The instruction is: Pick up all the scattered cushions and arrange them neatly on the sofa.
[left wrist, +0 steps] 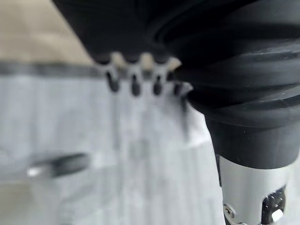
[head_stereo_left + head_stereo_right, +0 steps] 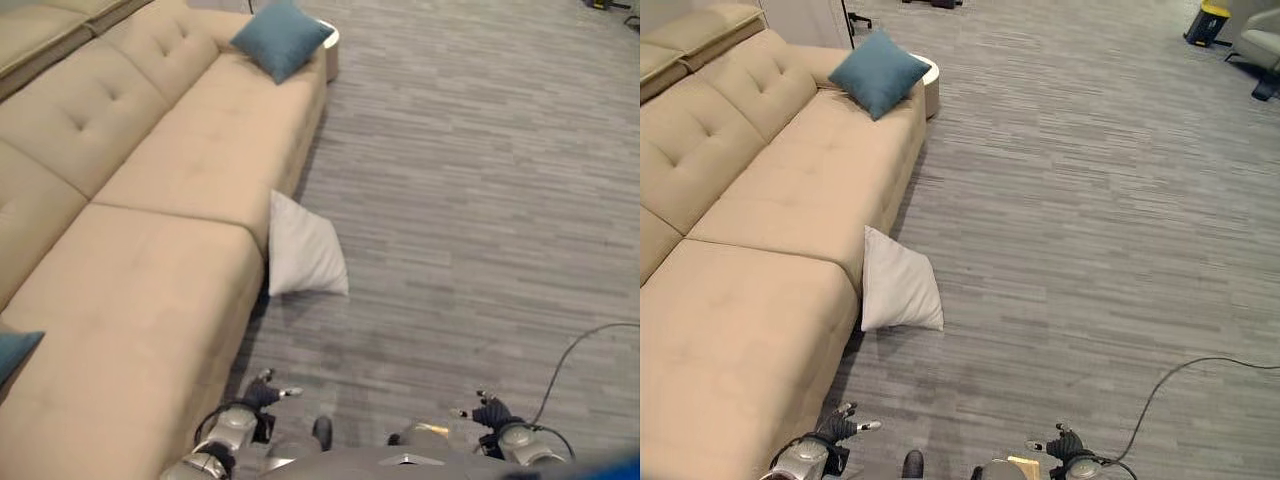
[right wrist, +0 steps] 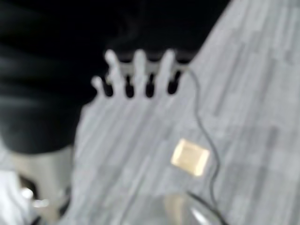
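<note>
A pale grey cushion (image 2: 305,250) stands on the floor, leaning against the front of the beige sofa (image 2: 170,170). At the sofa's far end a blue cushion (image 2: 878,70) is propped against the armrest. The corner of another blue cushion (image 2: 15,352) lies on the near seat at the view's left edge. My left hand (image 2: 265,392) hangs low by the sofa's near front, its fingers (image 1: 133,82) relaxed and holding nothing. My right hand (image 2: 488,410) hangs over bare floor to the right, its fingers (image 3: 140,77) also straight and empty. Both hands are well short of the grey cushion.
A small white round table (image 2: 930,75) stands past the sofa's far end. A yellow-topped bin (image 2: 1210,20) and a light chair (image 2: 1262,50) sit at the far right. A small tan square (image 3: 190,157) lies on the grey plank floor (image 2: 470,200) near my right hand.
</note>
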`<state>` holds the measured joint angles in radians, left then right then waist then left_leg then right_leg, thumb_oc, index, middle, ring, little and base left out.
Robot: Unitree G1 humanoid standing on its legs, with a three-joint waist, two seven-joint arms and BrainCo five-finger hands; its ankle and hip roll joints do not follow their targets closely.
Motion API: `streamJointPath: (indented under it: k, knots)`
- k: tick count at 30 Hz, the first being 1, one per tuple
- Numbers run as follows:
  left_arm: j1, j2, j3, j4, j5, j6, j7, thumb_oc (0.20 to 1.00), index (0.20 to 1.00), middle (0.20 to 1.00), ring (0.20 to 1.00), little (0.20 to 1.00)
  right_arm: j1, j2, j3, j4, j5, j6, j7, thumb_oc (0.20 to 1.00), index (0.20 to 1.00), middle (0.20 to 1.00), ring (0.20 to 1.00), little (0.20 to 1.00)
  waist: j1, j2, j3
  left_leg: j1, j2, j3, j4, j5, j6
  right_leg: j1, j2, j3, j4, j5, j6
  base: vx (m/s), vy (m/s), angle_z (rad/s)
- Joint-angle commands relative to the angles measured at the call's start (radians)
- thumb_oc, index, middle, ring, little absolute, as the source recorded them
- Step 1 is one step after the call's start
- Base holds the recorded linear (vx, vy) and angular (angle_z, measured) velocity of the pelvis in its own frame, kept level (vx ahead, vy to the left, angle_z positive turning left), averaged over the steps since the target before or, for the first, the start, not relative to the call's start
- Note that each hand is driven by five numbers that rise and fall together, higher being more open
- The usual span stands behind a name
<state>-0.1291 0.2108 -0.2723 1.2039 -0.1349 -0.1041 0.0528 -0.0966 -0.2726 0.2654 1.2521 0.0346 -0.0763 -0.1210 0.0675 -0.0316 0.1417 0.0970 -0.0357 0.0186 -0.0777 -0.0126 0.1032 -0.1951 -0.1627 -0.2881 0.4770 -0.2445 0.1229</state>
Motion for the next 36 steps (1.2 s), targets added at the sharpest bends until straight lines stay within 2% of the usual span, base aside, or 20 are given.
streamJointPath:
  k: [1, 2, 5, 7, 10, 11, 14, 16, 17, 18, 20, 21, 22, 24, 26, 29, 32, 33, 35, 36]
  knots:
    - [0.020, 0.013, 0.026, -0.001, 0.008, -0.018, 0.020, 1.000, 1.000, 1.000, 1.000, 1.000, -0.030, -0.006, 0.003, 0.003, -0.012, -0.011, -0.015, 1.000, 1.000, 1.000, 1.000, 1.000, 0.011, -0.013, 0.008, -0.027, -0.014, -0.048, 0.139, -0.078, -0.088, 0.096, 0.025, -0.006, -0.322, 0.261, 0.009, 0.38, -0.228, 0.09]
    - [0.016, 0.012, 0.035, 0.007, 0.013, -0.020, 0.021, 1.000, 1.000, 1.000, 1.000, 1.000, -0.035, -0.001, 0.004, -0.002, -0.014, -0.009, -0.016, 1.000, 1.000, 1.000, 1.000, 1.000, -0.007, -0.014, 0.005, 0.005, 0.000, -0.066, 0.122, -0.085, -0.105, 0.053, 0.005, 0.020, -0.421, 0.318, 0.031, 0.21, -0.140, 0.10]
    - [0.023, 0.009, 0.038, 0.019, 0.017, -0.025, 0.025, 1.000, 1.000, 1.000, 1.000, 1.000, -0.027, 0.000, 0.004, 0.002, -0.016, -0.003, -0.009, 1.000, 1.000, 1.000, 1.000, 1.000, -0.026, -0.015, 0.000, 0.052, 0.021, -0.092, 0.135, -0.097, -0.125, 0.047, 0.014, 0.080, -0.439, 0.345, 0.043, 0.32, -0.207, 0.20]
    - [0.032, 0.004, 0.039, 0.022, 0.016, -0.029, 0.028, 1.000, 1.000, 1.000, 1.000, 1.000, -0.021, 0.001, 0.005, 0.003, -0.017, -0.004, -0.009, 1.000, 1.000, 1.000, 1.000, 1.000, -0.031, -0.018, -0.008, 0.063, 0.027, -0.091, 0.144, -0.103, -0.132, 0.057, 0.019, 0.082, -0.446, 0.356, 0.038, 0.23, -0.168, 0.23]
    - [0.041, -0.006, 0.038, 0.029, 0.005, -0.028, 0.026, 1.000, 1.000, 1.000, 1.000, 1.000, -0.004, 0.000, 0.005, 0.010, -0.007, -0.008, -0.007, 1.000, 1.000, 1.000, 1.000, 1.000, -0.034, -0.019, -0.026, 0.036, 0.057, -0.109, 0.273, -0.025, -0.178, 0.101, 0.046, 0.069, -0.450, 0.331, 0.004, 0.18, -0.267, 0.21]
    - [0.033, -0.013, 0.026, 0.026, -0.005, -0.027, 0.025, 1.000, 1.000, 1.000, 1.000, 1.000, 0.001, -0.004, 0.001, 0.000, 0.025, -0.020, -0.017, 1.000, 1.000, 1.000, 1.000, 1.000, -0.028, -0.036, -0.006, -0.060, 0.069, -0.089, 0.434, 0.044, -0.199, 0.146, 0.050, 0.054, -0.464, 0.309, -0.025, 0.10, -0.383, 0.41]
    - [0.012, -0.018, 0.012, 0.017, -0.014, -0.023, 0.028, 1.000, 1.000, 1.000, 1.000, 1.000, -0.004, -0.007, 0.006, -0.005, 0.047, -0.024, -0.023, 1.000, 1.000, 1.000, 1.000, 1.000, -0.014, -0.062, 0.027, -0.160, 0.083, -0.050, 0.570, 0.065, -0.186, 0.195, 0.062, 0.037, -0.479, 0.274, -0.060, 0.08, -0.278, 0.30]
    - [0.009, -0.020, 0.006, 0.017, -0.014, -0.022, 0.027, 1.000, 1.000, 1.000, 1.000, 1.000, -0.005, -0.008, 0.006, -0.002, 0.051, -0.022, -0.024, 1.000, 1.000, 1.000, 1.000, 1.000, -0.009, -0.063, 0.030, -0.186, 0.075, -0.039, 0.566, 0.054, -0.183, 0.211, 0.066, 0.033, -0.489, 0.266, -0.062, 0.15, -0.193, 0.08]
    - [0.005, -0.025, -0.002, 0.017, -0.009, -0.022, 0.025, 1.000, 1.000, 1.000, 1.000, 1.000, -0.004, -0.010, 0.004, -0.001, 0.059, -0.020, -0.021, 1.000, 1.000, 1.000, 1.000, 1.000, -0.001, -0.062, 0.027, -0.238, 0.021, -0.033, 0.513, 0.016, -0.169, 0.236, 0.077, 0.039, -0.503, 0.252, -0.058, 0.15, -0.077, 0.25]
    - [0.005, -0.025, -0.003, 0.017, -0.009, -0.022, 0.025, 1.000, 1.000, 1.000, 1.000, 1.000, -0.004, -0.010, 0.004, -0.001, 0.059, -0.020, -0.020, 1.000, 1.000, 1.000, 1.000, 1.000, -0.002, -0.062, 0.028, -0.238, 0.021, -0.033, 0.515, 0.014, -0.169, 0.237, 0.077, 0.039, -0.503, 0.251, -0.057, 0.24, -0.106, 0.21]
    - [0.010, -0.026, -0.004, 0.014, -0.004, -0.021, 0.024, 1.000, 1.000, 1.000, 1.000, 1.000, -0.003, -0.012, 0.002, 0.001, 0.056, -0.019, -0.019, 1.000, 1.000, 1.000, 1.000, 1.000, -0.002, -0.057, 0.019, -0.245, -0.002, 0.003, 0.372, -0.015, -0.146, 0.254, 0.088, 0.034, -0.518, 0.242, -0.048, 0.23, -0.047, -0.01]
    - [0.013, -0.027, -0.004, 0.015, 0.002, -0.019, 0.024, 1.000, 1.000, 1.000, 1.000, 1.000, -0.003, -0.010, 0.004, 0.002, 0.056, -0.020, -0.021, 1.000, 1.000, 1.000, 1.000, 1.000, 0.001, -0.048, 0.013, -0.253, -0.006, 0.022, 0.275, 0.014, -0.142, 0.271, 0.105, 0.030, -0.524, 0.231, -0.044, 0.39, -0.046, -0.09]
    - [0.019, -0.028, 0.001, 0.022, 0.016, -0.017, 0.024, 1.000, 1.000, 1.000, 1.000, 1.000, 0.000, -0.008, 0.008, 0.004, 0.054, -0.020, -0.021, 1.000, 1.000, 1.000, 1.000, 1.000, 0.011, -0.033, 0.004, -0.277, -0.013, 0.034, 0.180, 0.084, -0.144, 0.302, 0.136, 0.042, -0.534, 0.211, -0.043, 0.30, -0.033, 0.01]
    - [0.022, -0.027, 0.006, 0.029, 0.017, -0.015, 0.023, 1.000, 1.000, 1.000, 1.000, 1.000, 0.001, -0.006, 0.008, 0.004, 0.055, -0.021, -0.020, 1.000, 1.000, 1.000, 1.000, 1.000, 0.019, -0.033, 0.003, -0.283, -0.017, 0.037, 0.167, 0.103, -0.148, 0.314, 0.140, 0.048, -0.532, 0.203, -0.040, 0.24, -0.010, 0.19]
    - [0.038, -0.019, 0.028, 0.032, 0.005, -0.018, 0.024, 1.000, 1.000, 1.000, 1.000, 1.000, 0.002, 0.005, 0.014, 0.004, 0.039, -0.020, -0.016, 1.000, 1.000, 1.000, 1.000, 1.000, 0.026, -0.038, -0.011, -0.248, -0.020, 0.021, 0.156, 0.081, -0.134, 0.323, 0.138, 0.050, -0.497, 0.173, -0.039, 0.29, 0.032, -0.09]
    - [0.045, -0.015, 0.039, 0.038, -0.006, -0.015, 0.023, 1.000, 1.000, 1.000, 1.000, 1.000, -0.006, 0.014, 0.010, -0.007, 0.034, -0.025, -0.014, 1.000, 1.000, 1.000, 1.000, 1.000, 0.035, -0.038, -0.021, -0.204, -0.031, 0.022, 0.154, 0.046, -0.109, 0.296, 0.110, 0.039, -0.339, 0.156, -0.013, 0.24, 0.085, -0.26]
    - [0.034, -0.007, 0.035, 0.027, -0.009, -0.013, 0.024, 1.000, 1.000, 1.000, 1.000, 1.000, -0.030, 0.018, 0.015, -0.019, 0.027, -0.025, -0.012, 1.000, 1.000, 1.000, 1.000, 1.000, 0.033, -0.032, -0.008, -0.146, -0.036, 0.016, 0.159, 0.004, -0.074, 0.204, 0.059, 0.022, -0.098, 0.235, 0.036, 0.22, 0.109, 0.00]
    - [0.027, 0.001, 0.032, 0.021, -0.014, -0.013, 0.024, 1.000, 1.000, 1.000, 1.000, 1.000, -0.036, 0.023, 0.023, -0.025, 0.026, -0.028, -0.014, 1.000, 1.000, 1.000, 1.000, 1.000, 0.020, -0.024, 0.001, -0.119, -0.034, -0.016, 0.166, -0.012, -0.060, 0.149, 0.068, 0.065, -0.008, 0.263, 0.030, 0.31, 0.067, 0.11]
    - [0.022, 0.008, 0.028, 0.012, -0.020, -0.017, 0.028, 1.000, 1.000, 1.000, 1.000, 1.000, -0.036, 0.026, 0.027, -0.027, 0.029, -0.028, -0.011, 1.000, 1.000, 1.000, 1.000, 1.000, 0.011, -0.022, 0.005, -0.084, -0.035, -0.042, 0.164, -0.034, -0.057, 0.107, 0.062, 0.081, -0.025, 0.259, 0.014, 0.35, -0.026, 0.30]
    - [0.018, 0.012, 0.028, 0.013, -0.019, -0.020, 0.028, 1.000, 1.000, 1.000, 1.000, 1.000, -0.040, 0.022, 0.033, -0.034, 0.023, -0.028, -0.007, 1.000, 1.000, 1.000, 1.000, 1.000, 0.007, -0.021, 0.001, -0.061, -0.036, -0.066, 0.156, -0.048, -0.064, 0.077, 0.050, 0.089, -0.120, 0.257, 0.003, 0.36, -0.112, 0.63]
